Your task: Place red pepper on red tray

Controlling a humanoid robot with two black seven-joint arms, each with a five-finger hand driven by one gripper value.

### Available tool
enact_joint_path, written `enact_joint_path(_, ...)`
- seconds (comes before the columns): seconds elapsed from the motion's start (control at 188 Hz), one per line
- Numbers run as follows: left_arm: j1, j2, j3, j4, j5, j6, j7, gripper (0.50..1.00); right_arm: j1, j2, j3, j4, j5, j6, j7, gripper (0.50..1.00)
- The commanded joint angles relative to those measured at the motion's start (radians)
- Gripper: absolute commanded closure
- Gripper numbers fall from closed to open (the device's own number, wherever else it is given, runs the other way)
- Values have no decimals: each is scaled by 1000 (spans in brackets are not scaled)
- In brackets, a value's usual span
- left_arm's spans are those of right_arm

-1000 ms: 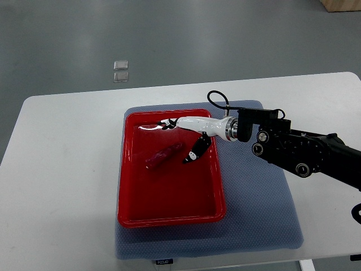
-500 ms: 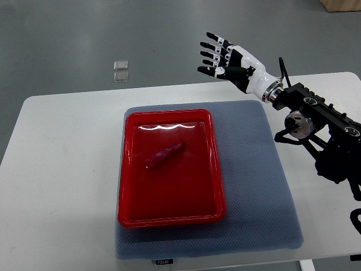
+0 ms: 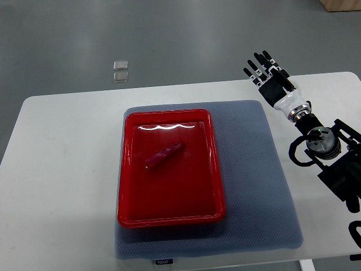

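A dark red pepper (image 3: 164, 156) lies slanted inside the red tray (image 3: 169, 212), a little above the tray's middle. The tray rests on a blue-grey mat (image 3: 256, 186) on the white table. My right hand (image 3: 266, 72) is raised at the far right, well away from the tray, with its fingers spread and holding nothing. Its arm (image 3: 324, 152) enters from the right edge. No left arm shows.
The white table (image 3: 67, 169) extends to the left of the mat. Two small clear squares (image 3: 120, 70) lie on the grey floor beyond the table's far edge. A wooden corner (image 3: 341, 4) shows at the top right.
My right hand has lifted away from the pepper in the tray and swung to the far right. The pepper has stayed put.
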Motion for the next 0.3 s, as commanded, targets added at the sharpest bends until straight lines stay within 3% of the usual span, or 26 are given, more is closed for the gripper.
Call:
enact_joint_path(0.0,0,0,3,-2,0,0,0,500,-2,0,-2,-8,0,5,-1,587)
enact_joint_path(0.293,0,0,1,0,0,0,0,500,-2,2,-12,-18,-6,6,-1,587)
